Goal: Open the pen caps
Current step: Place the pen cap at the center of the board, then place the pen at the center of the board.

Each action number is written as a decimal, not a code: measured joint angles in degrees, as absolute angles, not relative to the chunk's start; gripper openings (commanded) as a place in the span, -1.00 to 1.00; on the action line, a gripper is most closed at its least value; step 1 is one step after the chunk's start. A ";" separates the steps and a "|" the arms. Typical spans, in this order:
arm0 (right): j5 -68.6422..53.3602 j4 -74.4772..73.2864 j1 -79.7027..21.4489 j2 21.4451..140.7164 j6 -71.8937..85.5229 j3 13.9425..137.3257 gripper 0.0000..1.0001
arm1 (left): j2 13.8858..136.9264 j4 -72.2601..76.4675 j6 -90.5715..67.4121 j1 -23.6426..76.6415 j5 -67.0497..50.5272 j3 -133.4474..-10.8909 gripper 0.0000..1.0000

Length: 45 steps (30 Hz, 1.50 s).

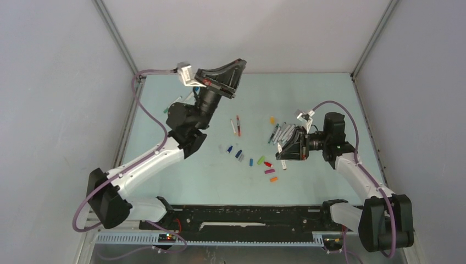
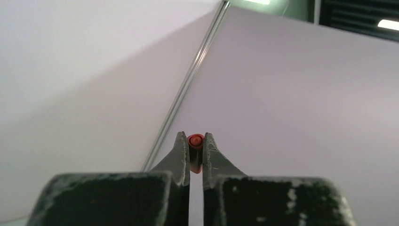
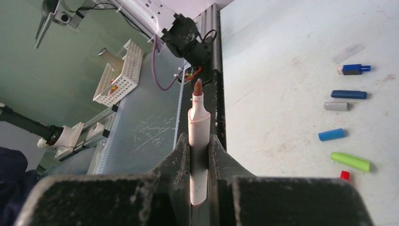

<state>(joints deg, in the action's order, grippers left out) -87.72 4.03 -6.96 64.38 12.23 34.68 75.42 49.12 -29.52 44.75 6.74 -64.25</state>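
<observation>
Left wrist view: the left gripper (image 2: pixel 195 143) is pressed together on a small red cap (image 2: pixel 195 139). The cap's round end faces the camera between the two fingertips, with only pale enclosure walls behind it.

In the right wrist view, the right gripper (image 3: pixel 199 145) pinches a white pen barrel (image 3: pixel 198 121), which stands straight up the middle of the frame. Its brownish-red tip (image 3: pixel 198 87) is bare. On the table (image 3: pixel 282 56), down the right side of that frame, loose caps lie in a rough column, each apart from the next: a dark blue cap (image 3: pixel 348 94), a grey cap (image 3: pixel 337 106), a light blue cap (image 3: pixel 331 134) and a green cap (image 3: pixel 350 161). A tiny red piece (image 3: pixel 345 175) sits just below the green one; it may be another cap, but it is too small to be sure.

From the top external view, the left gripper is raised at upper left of centre, well apart from the scatter of caps in the middle of the table. The right gripper sits low at right of centre, just beside a bunch of pens (image 1: pixel 283 132). A magenta cap (image 1: pixel 270 171) and an orange cap (image 1: pixel 273 179) close the lower end of the scatter, and a second orange cap (image 1: pixel 271 119) lies alone higher up. Two slim pens (image 1: pixel 238 125) lie side by side left of it.
</observation>
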 measured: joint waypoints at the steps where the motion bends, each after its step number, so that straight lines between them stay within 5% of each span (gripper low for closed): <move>1: -87.46 3.81 -6.68 64.38 11.92 34.68 -1.00 | 74.63 49.82 -29.56 44.56 6.87 -64.20 -1.00; 7: -74.96 -0.19 -1.52 63.24 10.07 34.68 -1.00 | 68.34 46.39 -30.55 42.22 5.04 -57.08 -1.00; 21: -37.93 -2.76 7.79 71.24 19.64 34.63 -0.95 | 67.13 12.78 -35.48 41.21 -3.75 -40.58 -1.00; 36: -33.87 -3.60 13.17 84.25 21.87 35.44 -0.85 | 78.35 5.56 -35.92 46.37 -8.38 -41.41 -0.99; 45: -33.08 -5.23 13.28 88.01 20.99 38.02 -0.69 | 96.68 -2.61 -30.33 60.97 -11.38 -60.93 -0.97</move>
<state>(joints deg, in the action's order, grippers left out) -33.08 -5.23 13.28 88.01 20.99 38.02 96.68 -2.61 -30.33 60.97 -11.38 -60.93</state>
